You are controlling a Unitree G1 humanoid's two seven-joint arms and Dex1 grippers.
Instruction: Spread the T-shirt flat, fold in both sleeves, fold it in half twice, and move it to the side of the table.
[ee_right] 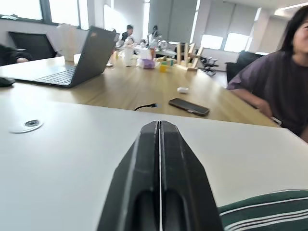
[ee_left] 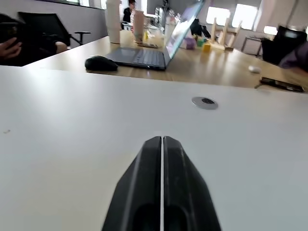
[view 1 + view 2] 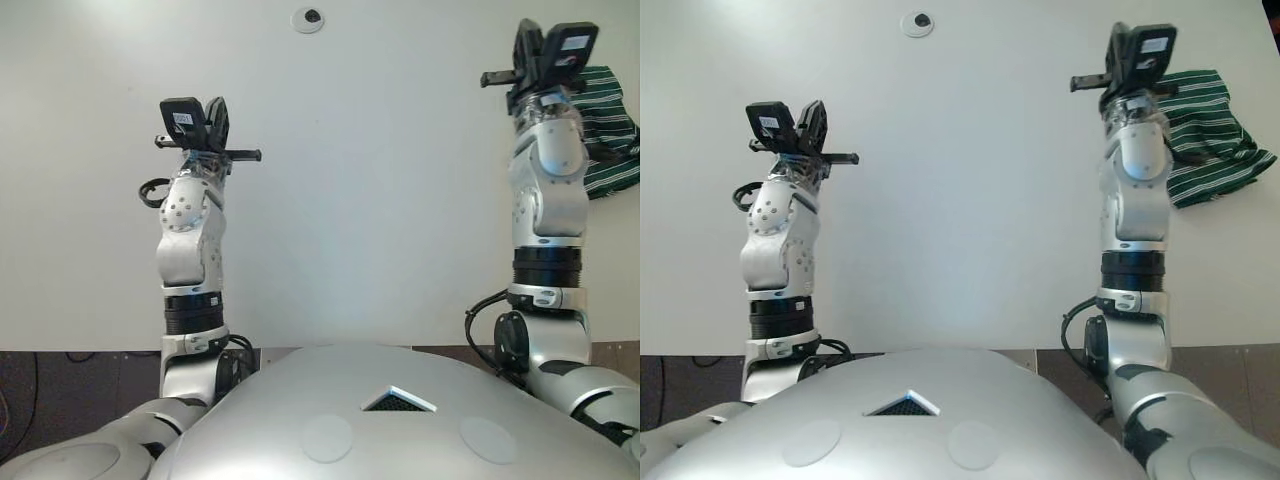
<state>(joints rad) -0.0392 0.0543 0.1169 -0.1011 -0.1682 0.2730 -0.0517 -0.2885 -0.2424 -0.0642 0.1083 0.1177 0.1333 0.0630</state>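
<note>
Left gripper (image 2: 162,140): fingers pressed together, empty; forearm stood over the left part of the smooth white table (image 3: 380,200). Right gripper (image 1: 159,124): likewise closed on nothing, reached farther across. T-shirt (image 3: 1218,135): green, white-striped cloth, bunched, lay just beside the right gripper, near the table's right edge.

**Table Layout as Observed**

We found the T-shirt (image 3: 1215,135) lying on the table (image 3: 380,220) at its far right, just beside the right gripper (image 3: 553,45) and to its right. The left gripper (image 3: 200,118) stood over the table's left half, well apart from the T-shirt. A cable port (image 3: 308,19) sat near the far edge, between the two arms.
</note>
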